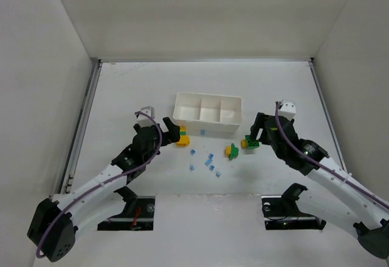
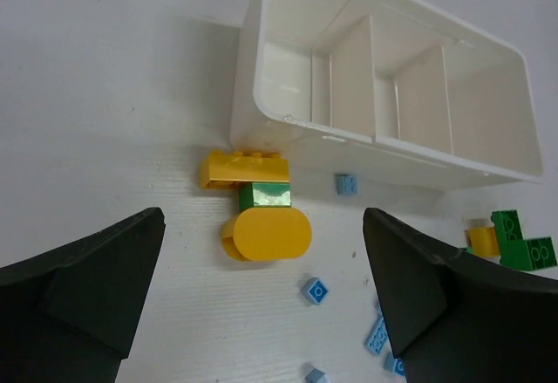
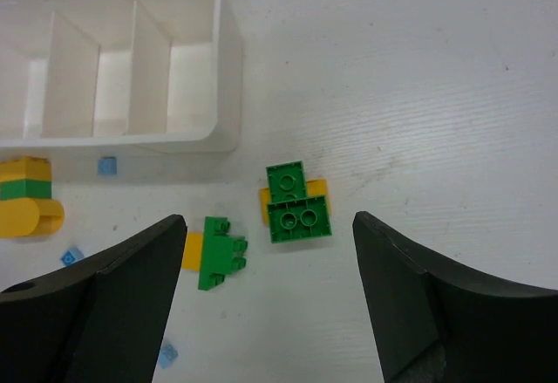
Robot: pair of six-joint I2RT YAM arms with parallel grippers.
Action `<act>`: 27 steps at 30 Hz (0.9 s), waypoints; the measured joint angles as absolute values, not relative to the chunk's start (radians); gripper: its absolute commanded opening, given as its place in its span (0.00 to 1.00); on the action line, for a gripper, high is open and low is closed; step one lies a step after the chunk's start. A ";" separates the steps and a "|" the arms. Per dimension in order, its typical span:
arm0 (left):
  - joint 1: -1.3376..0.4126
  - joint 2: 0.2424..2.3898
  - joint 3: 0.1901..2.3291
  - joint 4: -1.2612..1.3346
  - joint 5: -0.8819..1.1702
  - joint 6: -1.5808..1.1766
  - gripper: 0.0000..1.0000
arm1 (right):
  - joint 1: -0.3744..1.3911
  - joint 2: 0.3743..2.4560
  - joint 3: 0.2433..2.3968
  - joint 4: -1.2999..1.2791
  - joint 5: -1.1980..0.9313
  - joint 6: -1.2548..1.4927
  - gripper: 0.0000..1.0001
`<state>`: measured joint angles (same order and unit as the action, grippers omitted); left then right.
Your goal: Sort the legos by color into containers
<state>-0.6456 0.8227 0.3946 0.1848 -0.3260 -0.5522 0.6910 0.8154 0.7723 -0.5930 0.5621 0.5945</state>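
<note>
The white three-compartment tray (image 1: 208,120) lies mid-table, and its compartments look empty; it also shows in the left wrist view (image 2: 288,126) and the right wrist view (image 3: 174,143). A yellow-green-yellow lego stack (image 1: 182,138) (image 2: 257,204) lies by its left corner, just ahead of my open left gripper (image 1: 170,128) (image 2: 261,287). A green-and-yellow cluster (image 1: 250,143) (image 3: 298,201) lies ahead of my open right gripper (image 1: 258,131) (image 3: 266,300). Another green-yellow piece (image 1: 231,151) (image 3: 216,252) lies left of it. Several tiny light blue legos (image 1: 209,162) (image 2: 316,291) lie scattered between.
A single blue lego (image 1: 203,132) (image 2: 347,184) lies against the tray's near wall. White enclosure walls ring the table (image 1: 200,84). The arm bases stand at the near edge.
</note>
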 measured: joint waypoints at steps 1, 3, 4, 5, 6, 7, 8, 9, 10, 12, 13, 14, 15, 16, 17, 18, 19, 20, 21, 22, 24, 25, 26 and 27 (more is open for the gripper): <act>-0.646 0.827 0.395 0.183 -0.319 -0.554 1.00 | 0.685 0.813 0.774 -0.602 0.563 0.595 0.82; -0.646 0.822 0.395 0.185 -0.313 -0.561 1.00 | 0.673 0.808 0.781 -0.617 0.566 0.591 0.78; -0.646 0.815 0.395 0.187 -0.310 -0.564 1.00 | 0.668 0.805 0.784 -0.621 0.566 0.588 0.71; -0.647 0.807 0.395 0.193 -0.309 -0.566 1.00 | 0.659 0.801 0.787 -0.623 0.566 0.579 0.54; -0.649 0.801 0.395 0.202 -0.310 -0.567 1.00 | 0.652 0.797 0.789 -0.624 0.565 0.569 0.45; -0.655 0.796 0.395 0.217 -0.311 -0.567 1.00 | 0.642 0.795 0.791 -0.625 0.565 0.564 0.30; -0.665 0.795 0.395 0.236 -0.312 -0.567 1.00 | 0.633 0.794 0.795 -0.629 0.565 0.557 0.18; -0.677 0.795 0.395 0.253 -0.315 -0.570 1.00 | 0.624 0.796 0.801 -0.633 0.563 0.552 0.14; -0.688 0.795 0.395 0.268 -0.318 -0.575 1.00 | 0.616 0.800 0.809 -0.641 0.560 0.550 0.14; -0.719 0.795 0.393 0.313 -0.343 -0.607 1.00 | 0.601 0.813 0.828 -0.656 0.557 0.549 0.20; -0.739 0.795 0.393 0.332 -0.358 -0.633 1.00 | 0.598 0.819 0.834 -0.659 0.556 0.546 0.28; -0.759 0.796 0.393 0.346 -0.369 -0.656 1.00 | 0.596 0.822 0.836 -0.661 0.553 0.546 0.42; -0.783 0.799 0.395 0.354 -0.377 -0.673 1.00 | 0.596 0.822 0.835 -0.665 0.551 0.548 0.56; -0.804 0.812 0.404 0.352 -0.383 -0.683 1.00 | 0.596 0.820 0.833 -0.669 0.549 0.547 0.66; -0.822 0.838 0.424 0.344 -0.389 -0.685 1.00 | 0.596 0.813 0.823 -0.667 0.546 0.546 0.75; -0.838 0.873 0.453 0.333 -0.395 -0.685 1.00 | 0.597 0.803 0.811 -0.667 0.542 0.547 0.80; -0.849 0.907 0.482 0.322 -0.402 -0.684 1.00 | 0.597 0.793 0.795 -0.667 0.537 0.547 0.83; -0.859 0.942 0.515 0.303 -0.412 -0.681 1.00 | 0.597 0.782 0.776 -0.668 0.527 0.550 0.85; -0.865 0.970 0.547 0.280 -0.424 -0.677 1.00 | 0.597 0.776 0.764 -0.668 0.517 0.551 0.86; -0.870 0.992 0.577 0.257 -0.437 -0.670 1.00 | 0.597 0.774 0.751 -0.668 0.504 0.555 0.86; -0.874 1.018 0.619 0.231 -0.469 -0.654 1.00 | 0.597 0.794 0.740 -0.665 0.476 0.558 0.86; -0.876 1.026 0.635 0.223 -0.490 -0.640 1.00 | 0.597 0.813 0.739 -0.661 0.463 0.561 0.86; -0.876 1.032 0.647 0.216 -0.513 -0.623 1.00 | 0.597 0.836 0.739 -0.651 0.452 0.562 0.87; -0.879 1.039 0.658 0.212 -0.538 -0.601 1.00 | 0.598 0.862 0.739 -0.638 0.442 0.563 0.87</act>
